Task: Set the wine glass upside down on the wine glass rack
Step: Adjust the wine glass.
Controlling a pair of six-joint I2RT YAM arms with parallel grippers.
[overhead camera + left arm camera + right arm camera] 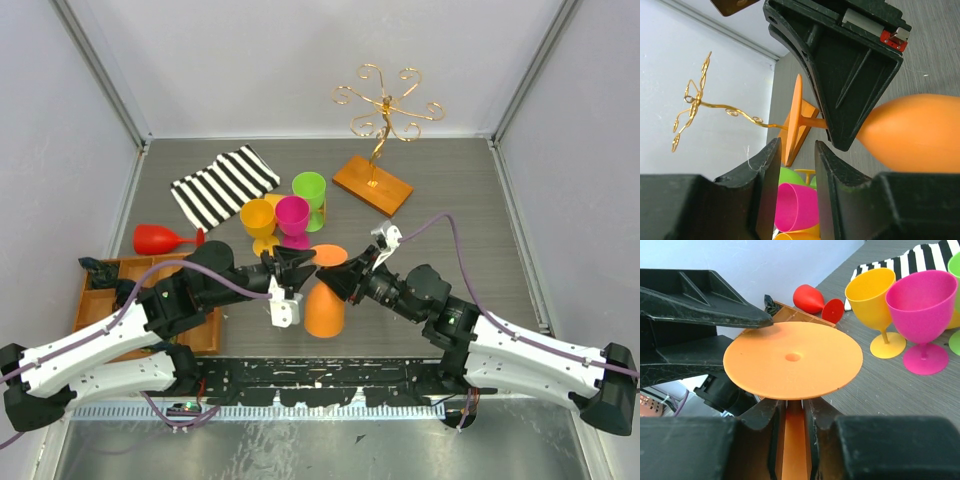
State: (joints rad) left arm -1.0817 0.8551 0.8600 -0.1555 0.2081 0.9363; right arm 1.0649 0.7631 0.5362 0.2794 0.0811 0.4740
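An orange wine glass (324, 310) hangs upside down over the table's near middle, its flat foot (792, 360) on top. My right gripper (794, 407) is shut on the stem just under the foot, and in the top view this gripper (345, 272) comes in from the right. The left gripper (797, 150) is open; its fingers (700, 300) stand above and below the foot's left rim without clamping it. The wine glass rack (388, 103), gold wire on an orange-brown wooden base (372, 184), stands at the back, just right of centre, also visible as rack wire (700, 102).
Yellow (258, 218), pink (293, 215) and green (310, 190) glasses stand behind the grippers. A red glass (160, 239) lies on its side at left, next to a striped cloth (225, 185). A compartmented wooden tray (100, 275) sits under the left arm.
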